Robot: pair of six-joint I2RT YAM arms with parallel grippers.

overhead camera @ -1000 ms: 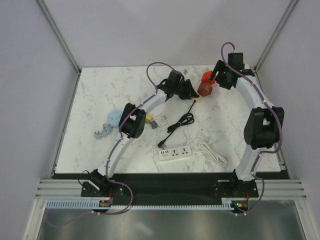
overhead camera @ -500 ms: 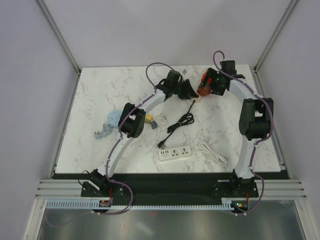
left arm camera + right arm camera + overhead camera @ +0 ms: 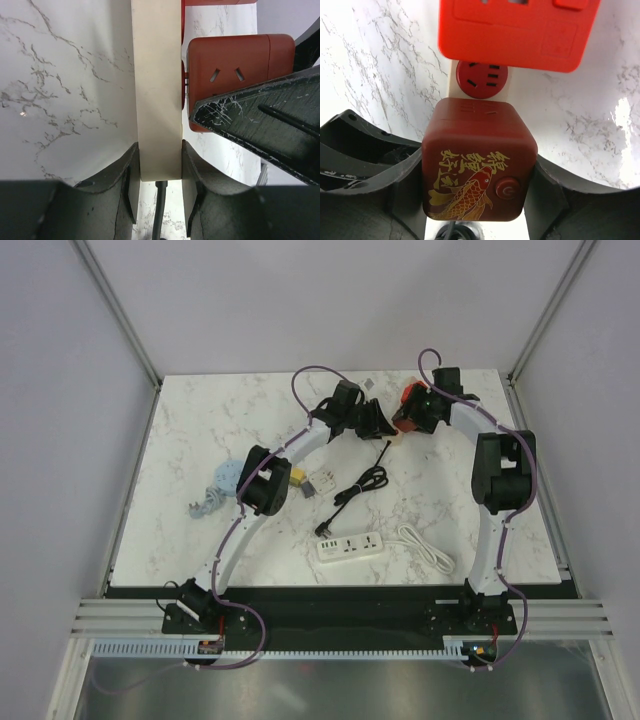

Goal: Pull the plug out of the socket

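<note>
The socket is a cream power strip [image 3: 156, 90] with red outlets [image 3: 481, 80]. My left gripper [image 3: 159, 160] is shut on its near end, where its black cord leaves. The plug is a dark red cube [image 3: 479, 160] with a gold fish picture. It sits against the strip's side, with prongs showing in a narrow gap [image 3: 185, 82]. My right gripper [image 3: 479, 172] is shut on the cube's two sides. In the top view both grippers [image 3: 385, 425] [image 3: 412, 415] meet at the back of the table around the cube [image 3: 403, 420].
A bright red adaptor [image 3: 517, 30] sits on the strip just beyond the cube. Nearer the arms lie a coiled black cable [image 3: 362, 483], a white power strip [image 3: 350, 546] with a white cord [image 3: 425, 545], small adaptors [image 3: 305, 483] and a blue-grey bundle [image 3: 215, 485].
The right arm has folded inward and its gripper has moved left and down from the back edge onto the dark red cube. The left arm has stayed in place.
</note>
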